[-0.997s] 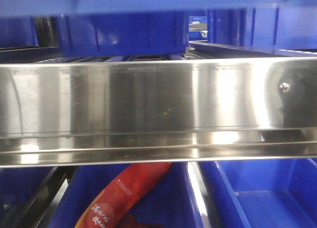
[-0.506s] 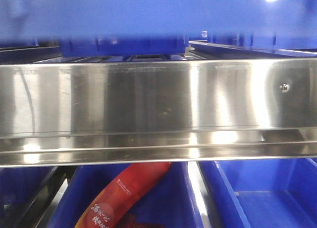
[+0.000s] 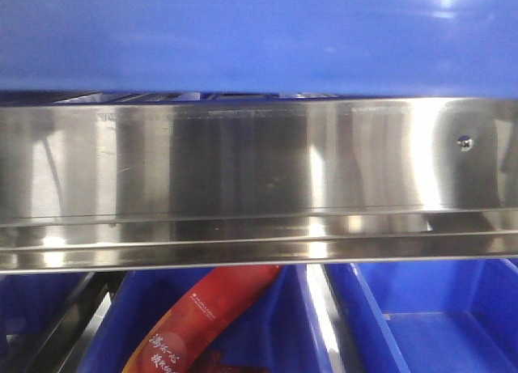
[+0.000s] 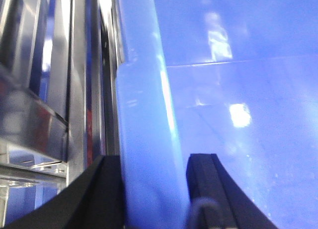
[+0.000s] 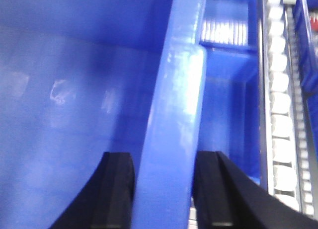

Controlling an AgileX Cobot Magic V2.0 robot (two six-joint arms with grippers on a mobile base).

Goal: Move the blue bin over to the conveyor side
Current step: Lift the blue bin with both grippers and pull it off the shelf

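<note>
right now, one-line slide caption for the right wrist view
Right hand grips the blue bin by its rim, roller conveyor alongside.

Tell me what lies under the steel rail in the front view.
Blue bins: the middle bin holds a red packet; the right bin shows only bare floor. The steel rail covers their far ends.

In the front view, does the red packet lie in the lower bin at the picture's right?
No, the red packet lies in the middle lower bin; the right bin shows only its blue floor.
</note>
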